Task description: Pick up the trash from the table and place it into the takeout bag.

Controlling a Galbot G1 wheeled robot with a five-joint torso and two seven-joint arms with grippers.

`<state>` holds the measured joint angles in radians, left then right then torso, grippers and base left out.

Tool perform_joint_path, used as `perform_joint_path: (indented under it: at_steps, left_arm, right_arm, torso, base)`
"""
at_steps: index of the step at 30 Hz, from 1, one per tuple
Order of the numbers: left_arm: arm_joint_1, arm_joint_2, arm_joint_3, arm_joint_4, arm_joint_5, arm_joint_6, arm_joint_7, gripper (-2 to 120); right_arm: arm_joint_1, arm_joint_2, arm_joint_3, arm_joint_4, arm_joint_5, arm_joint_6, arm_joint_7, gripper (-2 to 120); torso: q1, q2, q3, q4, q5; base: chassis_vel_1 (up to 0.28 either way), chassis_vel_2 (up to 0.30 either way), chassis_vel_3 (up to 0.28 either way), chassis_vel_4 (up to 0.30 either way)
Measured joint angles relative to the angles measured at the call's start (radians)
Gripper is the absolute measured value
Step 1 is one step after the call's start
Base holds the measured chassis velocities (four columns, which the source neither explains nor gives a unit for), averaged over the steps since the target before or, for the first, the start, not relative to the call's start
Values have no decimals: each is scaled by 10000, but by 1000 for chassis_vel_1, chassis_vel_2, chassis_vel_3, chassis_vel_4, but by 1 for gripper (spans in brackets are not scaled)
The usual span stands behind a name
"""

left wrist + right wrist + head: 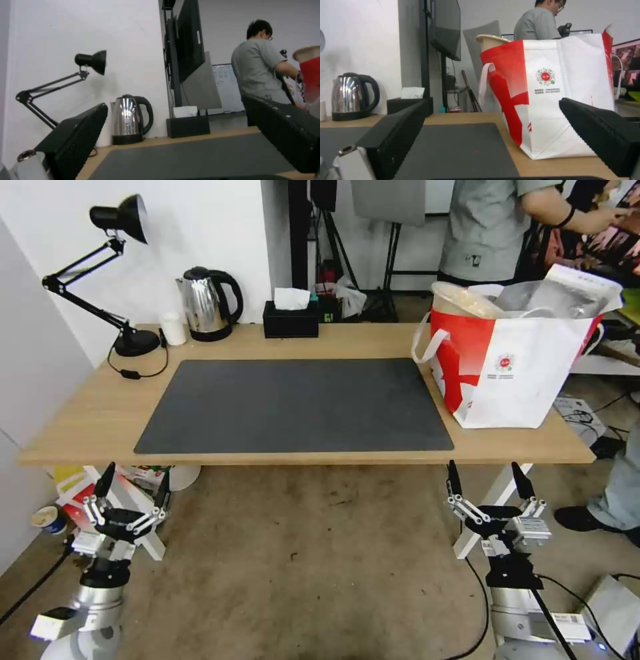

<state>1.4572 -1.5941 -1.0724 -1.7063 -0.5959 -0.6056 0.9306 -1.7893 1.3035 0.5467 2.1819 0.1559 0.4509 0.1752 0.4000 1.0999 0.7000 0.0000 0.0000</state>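
Nearest the robot, both arms hang low in front of the table's near edge, clear of the top. The left gripper (131, 493) sits below the left corner with its jaws spread wide and nothing between them. The right gripper (489, 485) sits below the right end, just under the bag, equally wide open and empty. Parked like this, neither arm is reaching for anything, which suits a stage where the picking looks finished rather than about to start.

The table (93, 413) is light wood, with a dark grey mat (293, 407) covering most of its middle. No bowl or cup lies on the mat; a white cup stands on the bare wood at the back, between the lamp and the kettle.

At the right end stands the bag (517, 373), upright on the wood and just beside the mat's right edge. It is boxy, red on the side facing the mat and white on the front, with a small round red logo, a white loop handle and a silver lining showing at its open mouth. A beige bowl (463, 300) pokes above the rim at its left side, so at least that piece of trash is inside; what else the bag holds is hidden.

Along the far edge stand a lamp (117, 280), a kettle (207, 303) and a black tissue box (291, 319), none of them trash.
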Motion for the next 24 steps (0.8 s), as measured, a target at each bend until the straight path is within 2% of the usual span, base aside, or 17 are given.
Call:
perform_joint_path:
  at_steps: [8,24]
  left_arm:
    - [7,0,250,160,-18,-106,167,100]
    - [-104,-4,-61,56,-394,-124,143,100]
  right_arm:
    - [0,0,0,0,0,0,0,100]
    - [0,0,0,0,0,0,0,100]
  torso:
    - [0,0,0,-1,-1]
    - [0,0,0,0,-1]
  base:
    - [0,0,0,0]
    - [0,0,0,0]
